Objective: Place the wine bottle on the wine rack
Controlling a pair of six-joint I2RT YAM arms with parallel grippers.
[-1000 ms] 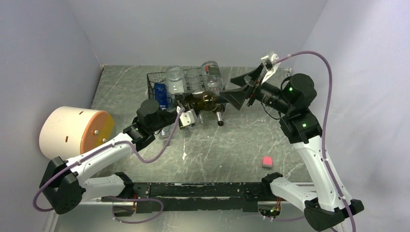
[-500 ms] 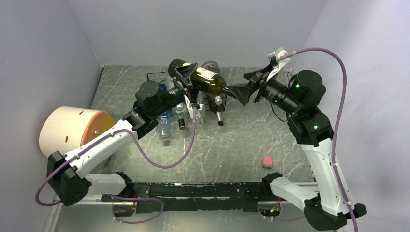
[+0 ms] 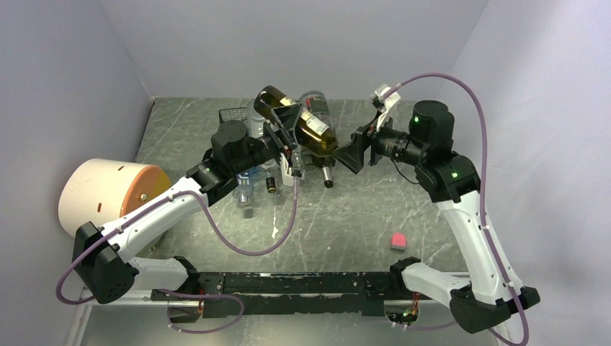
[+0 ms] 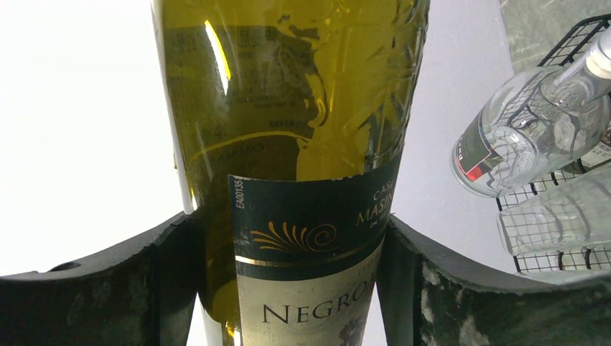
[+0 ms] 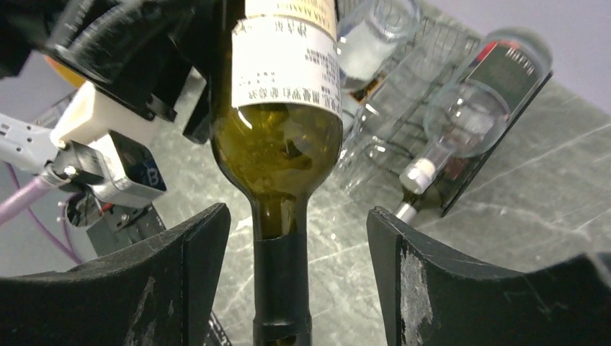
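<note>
You are looking at a task that is partway through. The wine bottle (image 3: 299, 122) is hanging in the air over the wine rack (image 3: 232, 115) and is not resting on it. The left gripper (image 3: 286, 144) is carrying it, with its fingers (image 4: 155, 288) pressing on both sides of the labelled body, as the left wrist view is showing plainly. The bottle is lying tilted, its base pointing toward the back left and its neck pointing toward the right arm.

The right gripper (image 5: 297, 216) is sitting with its fingers (image 5: 184, 288) spread wide. The neck is passing between them with a gap on each side, so that gripper is gripping nothing.

By my reading, the pick-up is done and the handover to the right gripper is what you are facing now. The bottle is needing to be gripped at the neck by the right fingers before the left fingers let go. The rack is already holding clear bottles (image 3: 315, 108). From above the dark mesh is hiding behind the arms, so I am not able to tell which cradle is free.
</note>
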